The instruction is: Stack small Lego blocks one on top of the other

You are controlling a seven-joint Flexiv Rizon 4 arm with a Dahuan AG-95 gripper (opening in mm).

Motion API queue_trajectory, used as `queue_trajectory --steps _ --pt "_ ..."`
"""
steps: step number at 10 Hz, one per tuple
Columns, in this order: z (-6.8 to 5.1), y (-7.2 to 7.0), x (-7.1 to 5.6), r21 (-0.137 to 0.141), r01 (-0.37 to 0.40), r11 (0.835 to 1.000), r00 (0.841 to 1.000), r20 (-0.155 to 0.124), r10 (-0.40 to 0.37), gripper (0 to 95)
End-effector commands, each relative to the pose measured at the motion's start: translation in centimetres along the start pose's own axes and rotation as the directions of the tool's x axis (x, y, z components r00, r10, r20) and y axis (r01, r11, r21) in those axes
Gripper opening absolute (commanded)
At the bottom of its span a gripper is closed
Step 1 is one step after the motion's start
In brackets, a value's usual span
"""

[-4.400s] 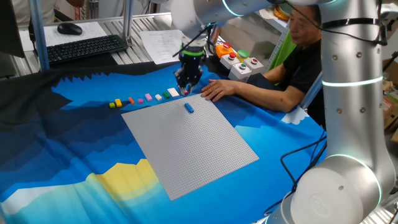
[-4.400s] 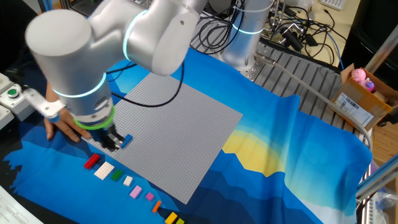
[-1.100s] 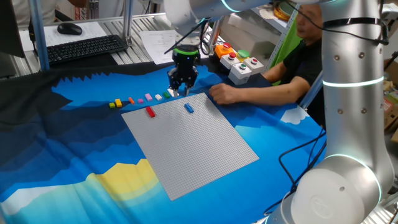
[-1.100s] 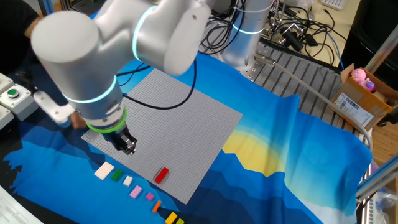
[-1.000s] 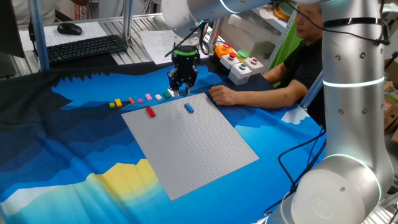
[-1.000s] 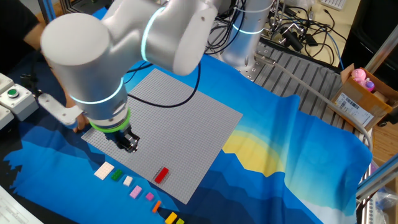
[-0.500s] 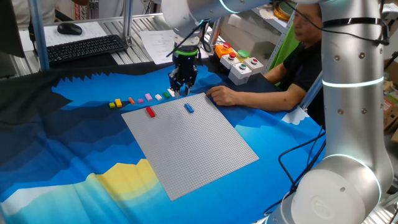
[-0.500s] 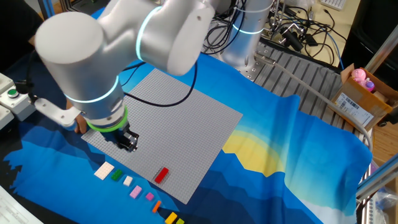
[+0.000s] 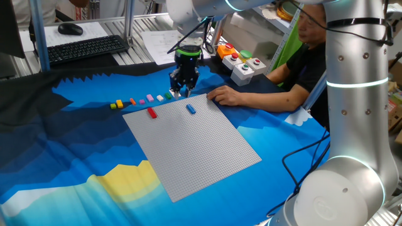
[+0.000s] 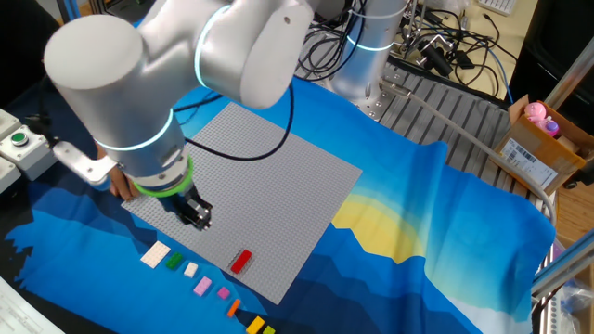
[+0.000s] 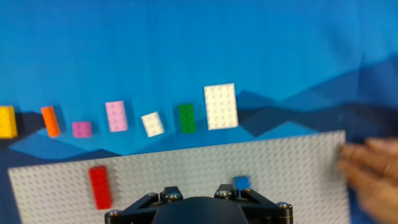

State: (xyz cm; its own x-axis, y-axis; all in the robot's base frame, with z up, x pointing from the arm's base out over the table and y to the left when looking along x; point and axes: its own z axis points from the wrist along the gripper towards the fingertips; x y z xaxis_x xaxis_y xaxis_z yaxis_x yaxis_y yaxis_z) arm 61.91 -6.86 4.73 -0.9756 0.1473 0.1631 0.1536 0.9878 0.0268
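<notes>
My gripper [image 9: 179, 89] hovers low over the right end of a row of small Lego blocks on the blue cloth; it looks open and holds nothing. It also shows in the other fixed view [image 10: 196, 215]. The hand view shows the row: yellow [image 11: 6, 121], orange [image 11: 50, 121], small pink [image 11: 81, 129], pink [image 11: 116, 116], small white [image 11: 152, 124], green [image 11: 186, 118], large white [image 11: 221, 106]. A red block [image 9: 151, 113] and a blue block [image 9: 191, 109] lie apart on the grey baseplate [image 9: 188, 147]. My fingertips show at the hand view's bottom edge.
A person's hand [image 9: 223, 95] rests on the cloth beside the baseplate's far right corner, close to my gripper, and shows blurred at the hand view's right edge [image 11: 373, 171]. A button box [image 9: 242, 63] and a keyboard [image 9: 88, 47] lie behind the cloth.
The red block left the row and now lies on the baseplate's left part. In the last second my gripper only shifted slightly above the row; the person's hand crept slightly nearer.
</notes>
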Motion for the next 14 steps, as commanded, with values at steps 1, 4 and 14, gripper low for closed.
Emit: queue_trajectory --steps 1,4,14 --pt "0.4 3.1 1.1 0.011 -0.102 0.995 0.995 0.011 0.102 38.0" --pt "1.1 5.0 1.0 -0.003 -0.116 0.993 0.993 0.014 0.116 38.0" --pt "1.1 5.0 1.0 0.013 0.142 0.990 0.989 -0.044 -0.141 38.0"
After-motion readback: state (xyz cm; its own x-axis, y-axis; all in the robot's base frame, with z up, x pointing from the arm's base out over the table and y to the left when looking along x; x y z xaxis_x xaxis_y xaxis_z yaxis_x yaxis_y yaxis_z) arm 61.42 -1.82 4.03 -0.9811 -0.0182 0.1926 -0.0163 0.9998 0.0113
